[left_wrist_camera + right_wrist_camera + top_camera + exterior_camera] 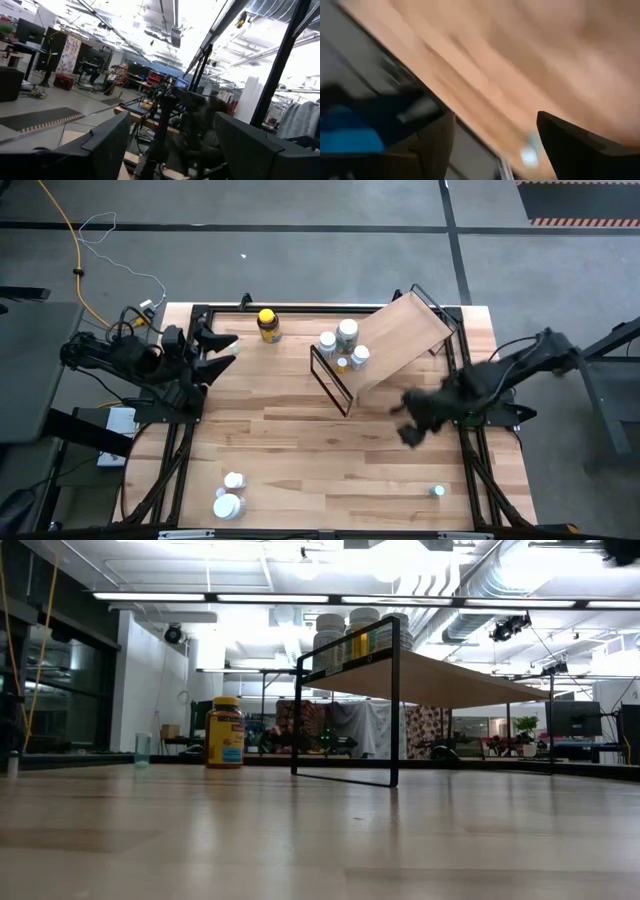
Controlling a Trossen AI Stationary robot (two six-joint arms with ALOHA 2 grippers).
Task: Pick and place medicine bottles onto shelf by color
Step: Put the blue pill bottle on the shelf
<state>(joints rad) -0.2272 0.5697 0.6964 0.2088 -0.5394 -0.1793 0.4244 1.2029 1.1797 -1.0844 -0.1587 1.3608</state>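
The light-wood shelf [400,340] stands askew at the table's far middle on black wire ends; it also shows in the low view [440,678]. Several white bottles [345,345] stand on its left end. An amber bottle with a yellow cap [267,325] stands on the table left of the shelf, also in the low view [225,732]. Two white bottles [230,493] stand near the table's near left corner. A small white bottle [437,492] stands at the near right, blurred in the right wrist view [529,155]. My right gripper [412,420] is open and empty above the table, right of the shelf's near end. My left gripper [222,350] is open and empty at the table's left edge.
The black frame rails [180,430] run along the table's left and right edges. Bare tabletop [330,460] lies between the shelf and the near bottles.
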